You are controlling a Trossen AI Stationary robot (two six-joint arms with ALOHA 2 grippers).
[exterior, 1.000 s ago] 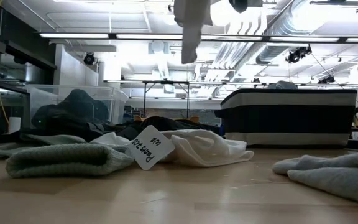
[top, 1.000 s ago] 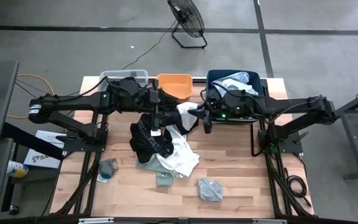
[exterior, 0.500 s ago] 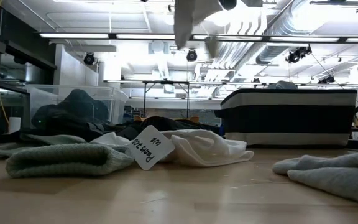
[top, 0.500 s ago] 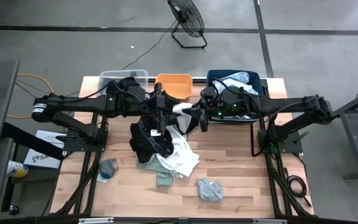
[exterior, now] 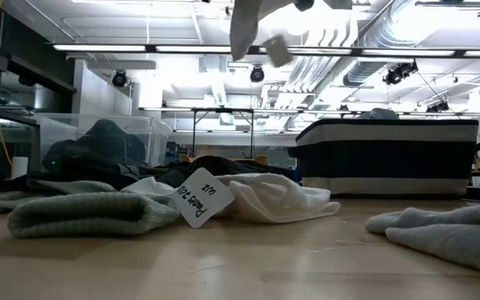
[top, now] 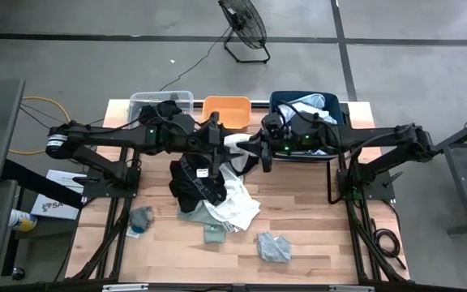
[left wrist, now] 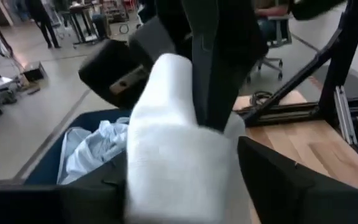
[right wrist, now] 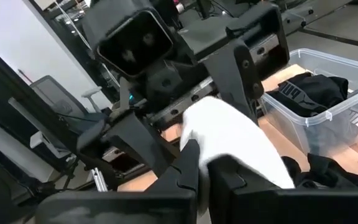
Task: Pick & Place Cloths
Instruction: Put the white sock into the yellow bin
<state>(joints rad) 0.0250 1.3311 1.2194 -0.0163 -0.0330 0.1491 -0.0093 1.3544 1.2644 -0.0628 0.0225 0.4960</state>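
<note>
A clear plastic bin, an orange bin and a navy bin line the wooden table's far edge. A black floor fan stands on the grey floor beyond.

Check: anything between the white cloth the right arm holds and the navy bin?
Nothing visible. The right gripper holds the white cloth up between both arms, with the left gripper at its other side. The navy bin lies behind, with open space between.
</note>
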